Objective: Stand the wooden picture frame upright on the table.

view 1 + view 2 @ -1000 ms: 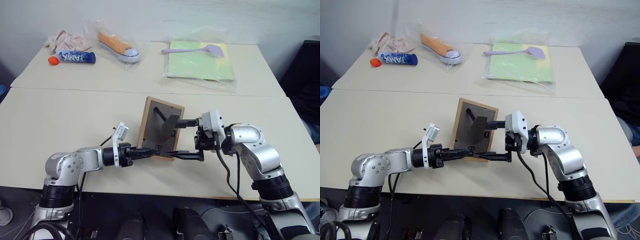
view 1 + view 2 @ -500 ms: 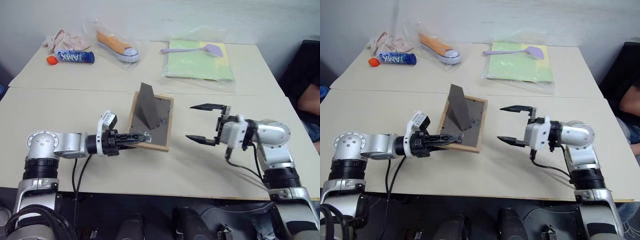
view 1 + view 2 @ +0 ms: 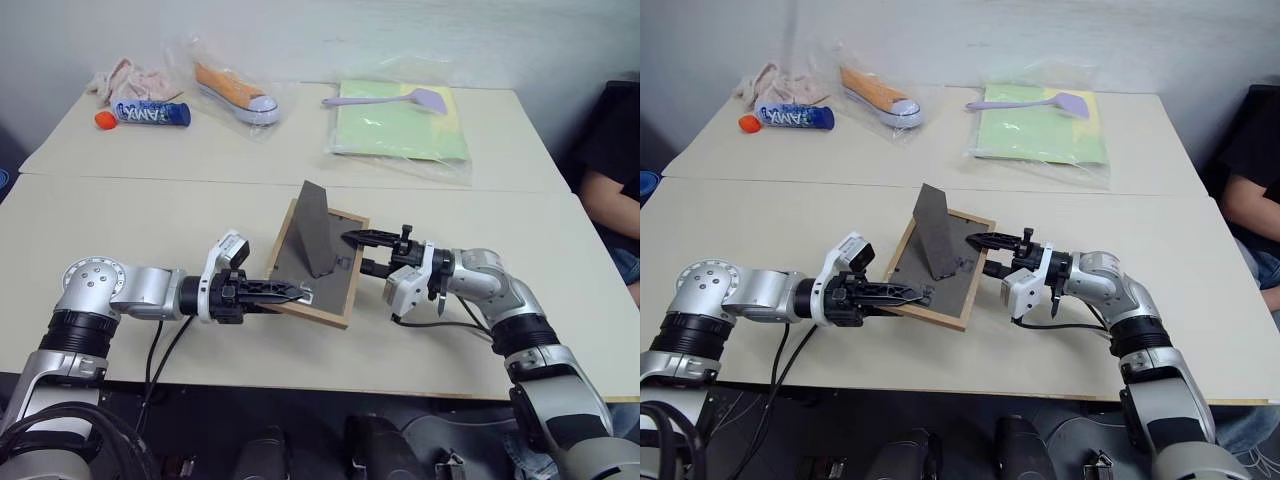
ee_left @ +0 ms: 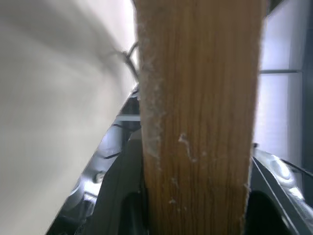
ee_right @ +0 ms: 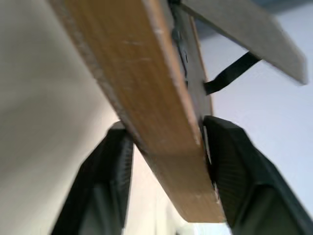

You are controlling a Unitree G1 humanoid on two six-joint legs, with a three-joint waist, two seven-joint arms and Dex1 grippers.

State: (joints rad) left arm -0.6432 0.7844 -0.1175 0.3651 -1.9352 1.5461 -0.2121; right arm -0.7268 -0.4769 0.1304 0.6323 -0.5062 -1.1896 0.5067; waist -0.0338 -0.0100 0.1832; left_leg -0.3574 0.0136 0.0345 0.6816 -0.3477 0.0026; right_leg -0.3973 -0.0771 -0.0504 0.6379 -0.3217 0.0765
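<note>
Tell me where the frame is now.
In the left eye view the frame is mid-table, near the front edge, between the left gripper and right gripper.

Wooden picture frame [image 3: 318,268]: small light-wood rectangle, dark grey back facing up, fold-out stand swung out and sticking up, frame tilted rather than flat. It sits between the two grippers, left gripper [image 3: 292,294] clamped on its near-left edge, right gripper [image 3: 362,252] closing around its right edge. Table [image 3: 150,225]: pale cream top with a straight seam beyond the frame, under both grippers.
</note>
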